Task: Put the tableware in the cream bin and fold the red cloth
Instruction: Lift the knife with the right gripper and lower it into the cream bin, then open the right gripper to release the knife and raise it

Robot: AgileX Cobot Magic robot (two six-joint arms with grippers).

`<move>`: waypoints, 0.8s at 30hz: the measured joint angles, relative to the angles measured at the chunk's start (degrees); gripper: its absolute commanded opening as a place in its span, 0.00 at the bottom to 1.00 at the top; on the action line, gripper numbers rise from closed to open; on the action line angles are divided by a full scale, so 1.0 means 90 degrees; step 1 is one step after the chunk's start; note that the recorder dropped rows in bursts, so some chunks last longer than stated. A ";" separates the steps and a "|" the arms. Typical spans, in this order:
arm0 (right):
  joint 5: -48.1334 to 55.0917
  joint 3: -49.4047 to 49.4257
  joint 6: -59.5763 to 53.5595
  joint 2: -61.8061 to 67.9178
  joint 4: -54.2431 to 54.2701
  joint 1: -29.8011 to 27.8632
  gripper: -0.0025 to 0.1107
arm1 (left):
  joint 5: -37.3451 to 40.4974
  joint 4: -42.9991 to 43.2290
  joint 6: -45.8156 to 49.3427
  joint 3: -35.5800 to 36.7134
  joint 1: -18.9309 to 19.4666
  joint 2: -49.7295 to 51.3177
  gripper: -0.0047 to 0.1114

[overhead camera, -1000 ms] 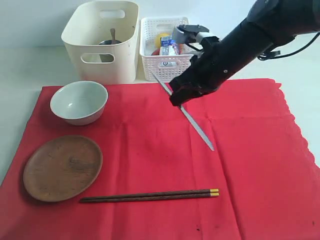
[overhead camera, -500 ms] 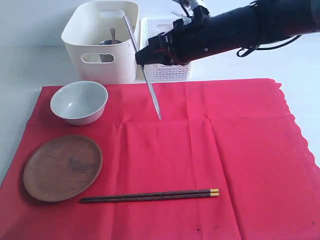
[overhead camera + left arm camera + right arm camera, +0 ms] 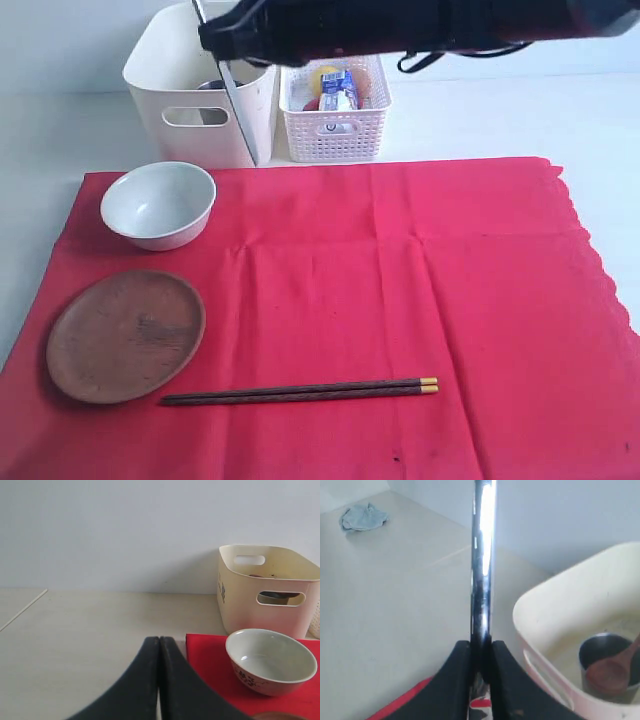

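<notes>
Right wrist view — knife (image 3: 481, 580) pinched in right gripper (image 3: 481, 651), by cream bin (image 3: 559, 605)

The silver table knife (image 3: 482, 555) is polished metal, mirror-bright along its length. At upper left, the cream bin (image 3: 165, 75) is smooth plastic with a soft sheen, and the basket (image 3: 335, 135) is white lattice plastic. The red cloth (image 3: 420, 270) is matt woven fabric, lightly creased. The bowl (image 3: 158, 205) is glossy glazed ceramic. The plate (image 3: 125, 335) is dull, grainy brown wood. The chopsticks (image 3: 300, 391) are dark wood with gold tips. The steel cup (image 3: 600, 652) shines dully, and the spoon (image 3: 607, 670) is wood. The left hand (image 3: 159, 645) and right hand (image 3: 481, 650) are matt black. The bench (image 3: 40, 140) is pale and matt.
</notes>
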 measured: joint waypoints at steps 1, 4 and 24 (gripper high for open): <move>-0.0075 -0.0179 0.0000 0.0000 0.0015 0.0000 0.02 | 0.0000 0.0000 0.0000 0.0000 0.0000 0.0000 0.04; -0.0235 -0.0636 0.0000 0.0111 0.0053 0.0000 0.02 | 0.0000 0.0000 0.0000 0.0000 0.0000 0.0000 0.04; -0.1770 -0.4480 0.0000 0.2837 0.0095 0.0000 0.02 | 0.0000 0.0000 0.0000 0.0000 0.0000 0.0000 0.04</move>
